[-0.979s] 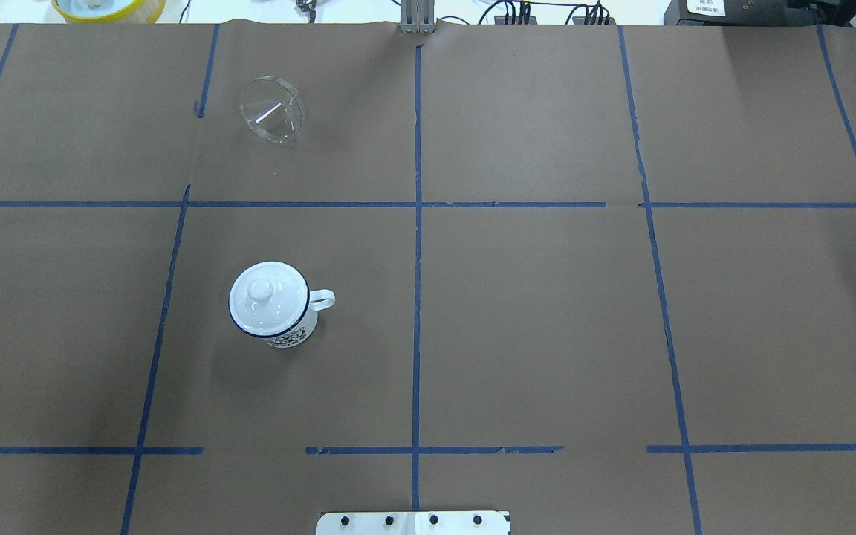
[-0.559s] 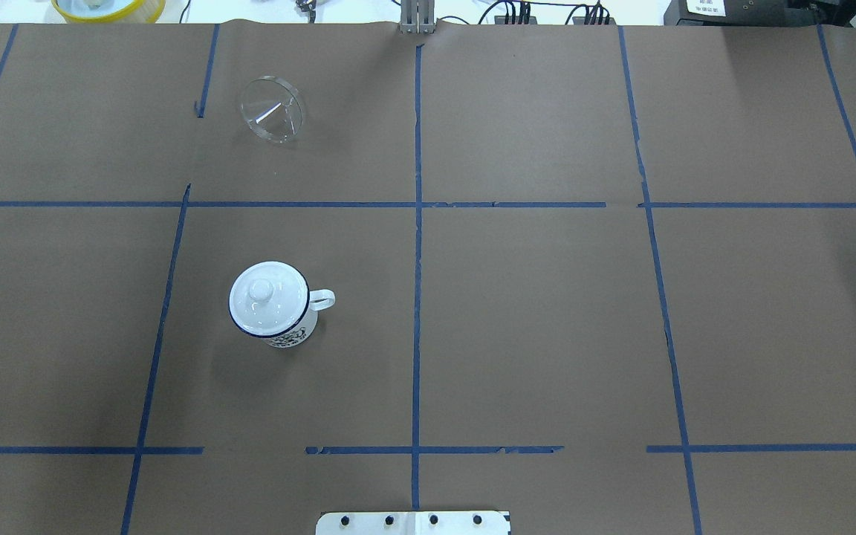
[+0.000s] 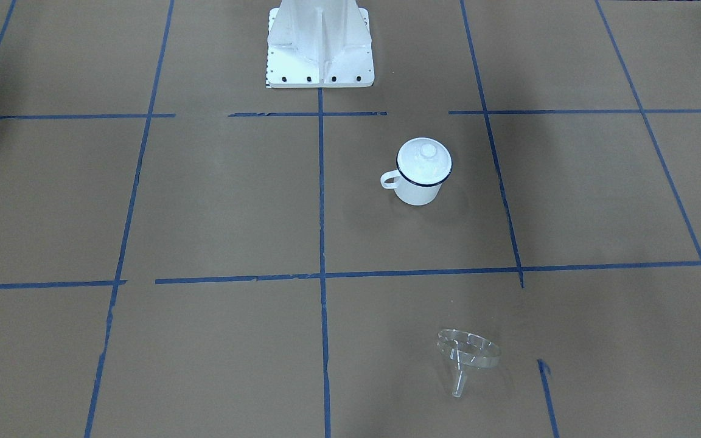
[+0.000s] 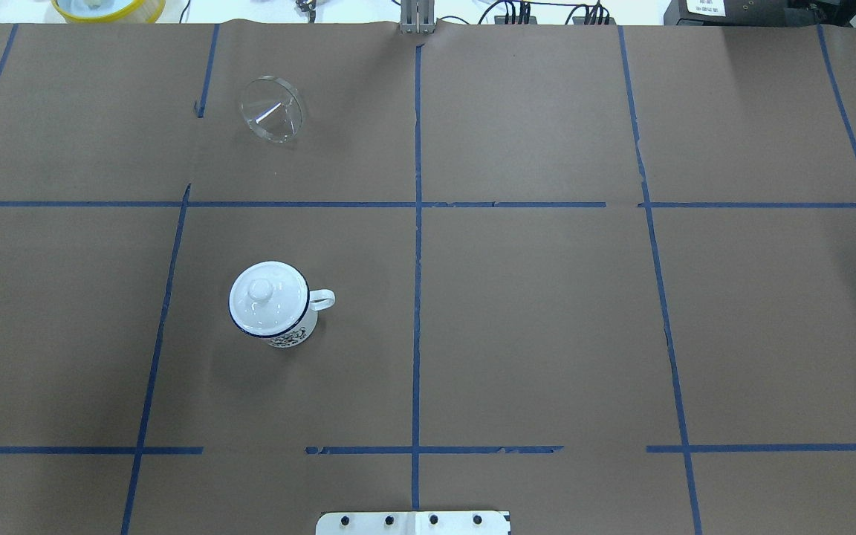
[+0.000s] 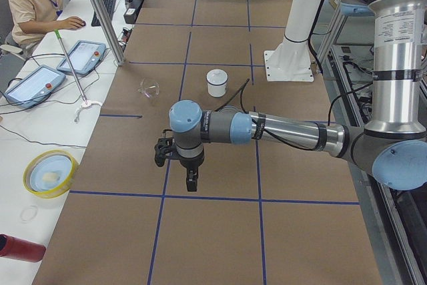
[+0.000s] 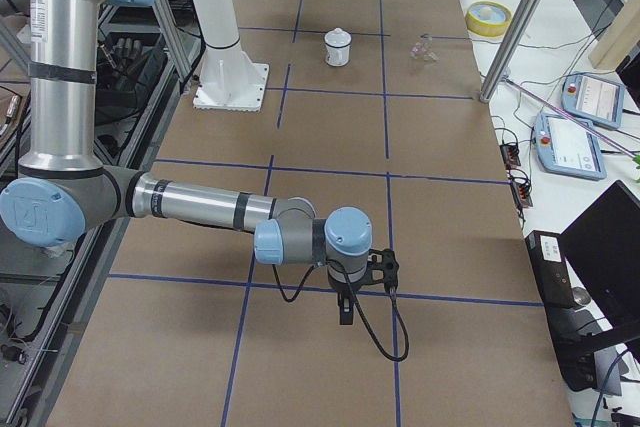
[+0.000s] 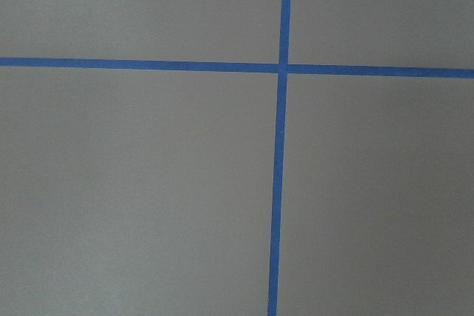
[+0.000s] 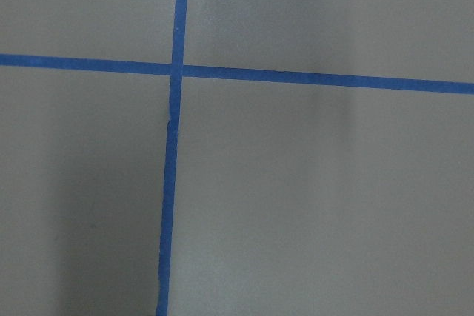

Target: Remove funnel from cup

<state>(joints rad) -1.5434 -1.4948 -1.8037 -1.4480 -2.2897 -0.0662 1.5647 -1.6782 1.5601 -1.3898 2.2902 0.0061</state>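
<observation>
Nothing has moved: the clear funnel [image 3: 467,353] lies on the table [image 4: 547,334] well apart from the lidded enamel mug [image 3: 418,190], so removal looks done; I cannot tell whether the left claw [image 5: 191,181] or the right claw [image 6: 346,312] is clenched.

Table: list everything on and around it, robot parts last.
funnel: 1, clear, on its side, far left square, apart from cup
cup: 1, white, dark blue rim, left of centre
lid: 1, white, on the cup
table: 1, brown paper, blue tape grid
dish: 1, yellow-rimmed, on side bench
operator: 1, beige shirt, at side bench
left gripper: 1, black, over table's left end, jaws unclear
right gripper: 1, black, over right end, jaws unclear
</observation>
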